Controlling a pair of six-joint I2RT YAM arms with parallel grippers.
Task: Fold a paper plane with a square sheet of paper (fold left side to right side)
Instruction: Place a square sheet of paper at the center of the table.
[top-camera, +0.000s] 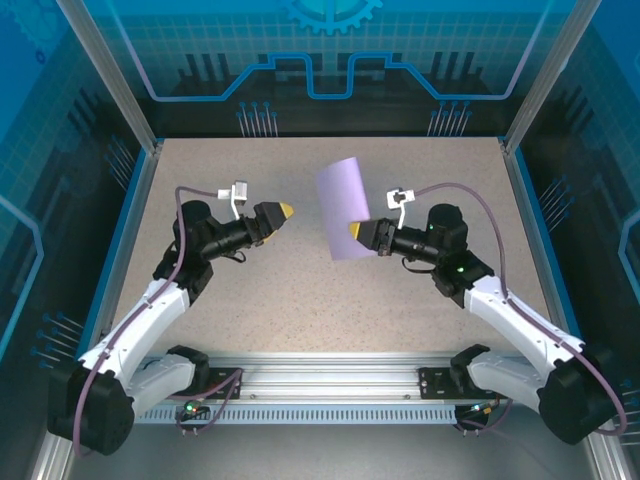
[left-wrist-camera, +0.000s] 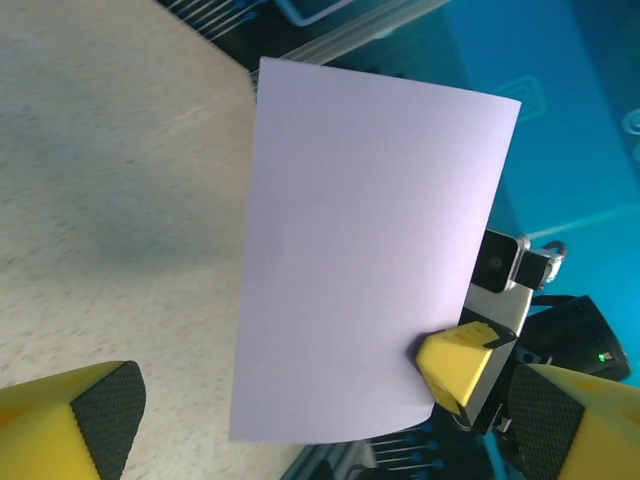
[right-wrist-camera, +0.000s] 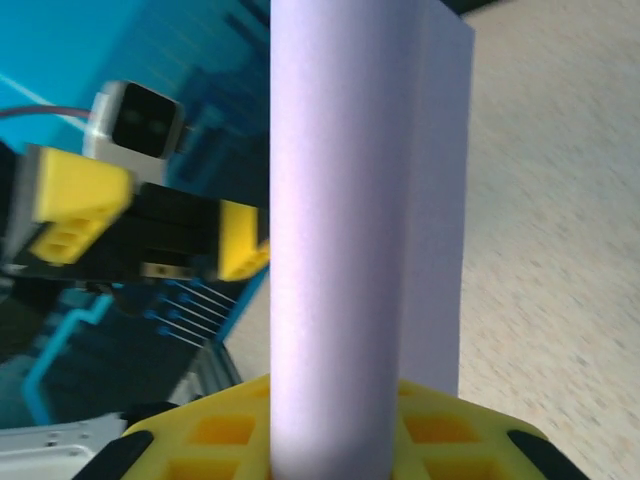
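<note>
The pale lavender sheet of paper (top-camera: 342, 205) hangs in the air over the middle of the table, bowed into a soft curve and uncreased. My right gripper (top-camera: 356, 232) is shut on its lower right edge; one yellow finger (left-wrist-camera: 458, 365) pinches that edge in the left wrist view. From the right wrist the sheet (right-wrist-camera: 340, 200) rises straight up out of the right gripper (right-wrist-camera: 335, 450). My left gripper (top-camera: 278, 213) hovers left of the sheet, apart from it. It is open, with its fingers (left-wrist-camera: 95, 415) spread wide and the sheet (left-wrist-camera: 370, 250) ahead of them. No folded plane is in view.
The speckled beige tabletop (top-camera: 250, 290) lies below both arms, bounded by blue side rails and a metal rail (top-camera: 320, 385) at the near edge. Glass enclosure walls stand behind and at both sides.
</note>
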